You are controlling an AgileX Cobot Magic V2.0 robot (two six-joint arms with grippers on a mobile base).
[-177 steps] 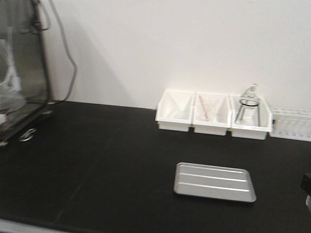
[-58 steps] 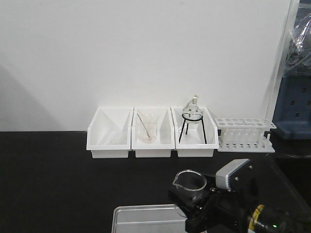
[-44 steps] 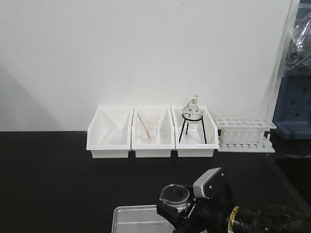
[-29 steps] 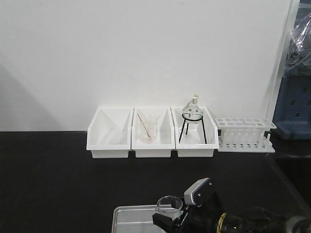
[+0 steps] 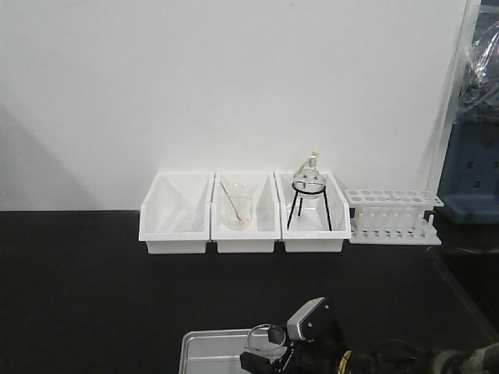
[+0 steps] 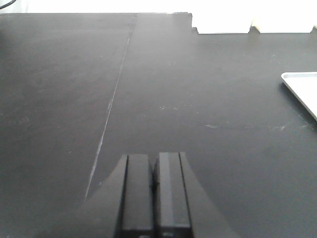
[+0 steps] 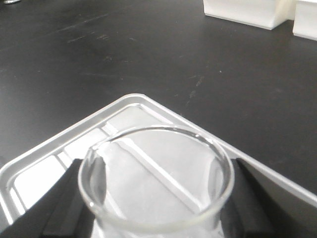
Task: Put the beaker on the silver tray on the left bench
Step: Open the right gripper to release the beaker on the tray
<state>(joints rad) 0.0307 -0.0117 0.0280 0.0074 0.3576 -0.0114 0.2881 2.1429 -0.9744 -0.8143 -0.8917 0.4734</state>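
Note:
The clear glass beaker [image 5: 266,340] [image 7: 156,178] stands upright between the black fingers of my right gripper [image 5: 269,354] [image 7: 156,198], which is shut on its sides. It sits low over the silver tray [image 5: 214,351] [image 7: 59,148], whose ribbed floor shows through the glass; whether its base touches the tray is hidden. The tray lies on the black bench [image 5: 86,296] at the lower edge of the front view. My left gripper [image 6: 155,193] is shut on nothing, low over the bare countertop [image 6: 198,99], with the tray's corner [image 6: 302,89] to its far right.
Three white bins [image 5: 243,214] line the back wall: one holds a beaker with a rod [image 5: 236,210], another a round flask on a black tripod [image 5: 309,195]. A white test-tube rack [image 5: 392,216] stands to their right. A blue object [image 5: 472,175] is at far right.
My right gripper has carried the beaker down and to the left, from above the tray's right side to low over the tray. Before that the view swung round to face the bins.

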